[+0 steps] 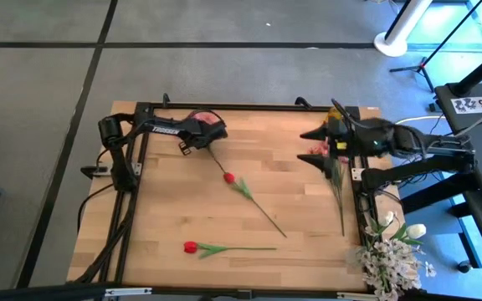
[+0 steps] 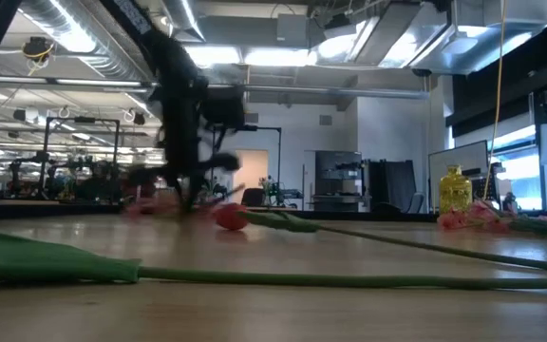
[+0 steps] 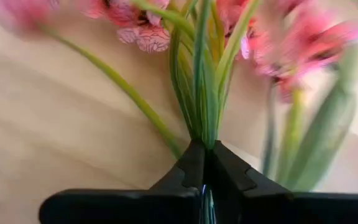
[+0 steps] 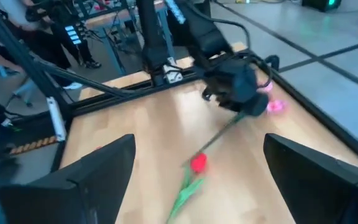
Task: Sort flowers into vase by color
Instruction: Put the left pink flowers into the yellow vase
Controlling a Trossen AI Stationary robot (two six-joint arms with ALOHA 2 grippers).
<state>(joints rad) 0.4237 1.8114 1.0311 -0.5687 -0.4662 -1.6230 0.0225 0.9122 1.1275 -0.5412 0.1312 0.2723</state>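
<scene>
Left end effector (image 3: 205,163) pinches pink spray (image 3: 143,34) stems between its fingers

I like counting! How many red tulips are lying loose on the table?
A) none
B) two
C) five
B: the high view shows one red tulip mid-table and another nearer the front edge, both lying flat and untouched by either arm.

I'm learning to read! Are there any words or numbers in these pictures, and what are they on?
Left arm: pale lettering, reading TROSSEN.
White card beside the table: dark marks, too blurred to read.
Yellow bottle: no readable label.
Nothing else carries writing.
</scene>
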